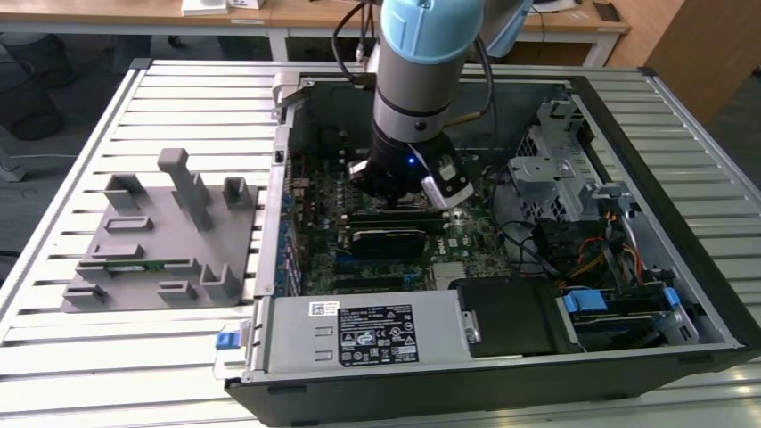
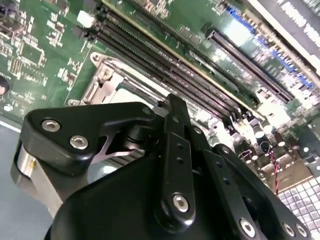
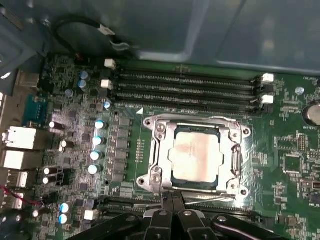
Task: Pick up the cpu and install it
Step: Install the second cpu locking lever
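arm vertical, gripper shut beside seated cpu

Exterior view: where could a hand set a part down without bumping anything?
Bare slatted table lies at the exterior view's left of the grey fixture, and in front of it toward the near edge. Inside the computer case it is crowded: the gripper hangs low over the motherboard, with cables and drive bays beside.
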### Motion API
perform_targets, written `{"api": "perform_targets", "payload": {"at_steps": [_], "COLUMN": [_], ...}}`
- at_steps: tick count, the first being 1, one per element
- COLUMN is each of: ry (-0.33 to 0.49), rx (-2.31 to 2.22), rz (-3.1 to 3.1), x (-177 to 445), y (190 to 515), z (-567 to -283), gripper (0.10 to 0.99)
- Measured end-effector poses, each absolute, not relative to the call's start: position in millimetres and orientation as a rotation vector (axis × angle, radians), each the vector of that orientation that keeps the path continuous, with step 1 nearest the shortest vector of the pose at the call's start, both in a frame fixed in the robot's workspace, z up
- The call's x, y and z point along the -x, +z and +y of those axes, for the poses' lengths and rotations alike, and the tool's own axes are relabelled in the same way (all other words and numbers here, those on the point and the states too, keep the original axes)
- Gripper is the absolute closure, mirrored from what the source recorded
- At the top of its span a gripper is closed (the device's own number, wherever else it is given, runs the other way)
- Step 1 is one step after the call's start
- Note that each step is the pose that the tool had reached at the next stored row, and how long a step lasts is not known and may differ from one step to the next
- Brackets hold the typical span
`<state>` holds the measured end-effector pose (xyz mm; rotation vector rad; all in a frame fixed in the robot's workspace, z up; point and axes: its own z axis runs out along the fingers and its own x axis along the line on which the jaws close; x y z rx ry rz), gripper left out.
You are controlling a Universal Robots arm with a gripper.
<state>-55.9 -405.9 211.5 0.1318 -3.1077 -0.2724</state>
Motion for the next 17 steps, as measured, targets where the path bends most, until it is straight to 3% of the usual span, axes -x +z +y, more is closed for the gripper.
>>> {"api": "perform_targets", "payload": {"at_steps": [17], "ry": [-0.358], "rx": [-0.133], "rz": [-3.101], "x": [74.4], "y": [202.0], "z": [-417.3], "gripper": [0.98]}}
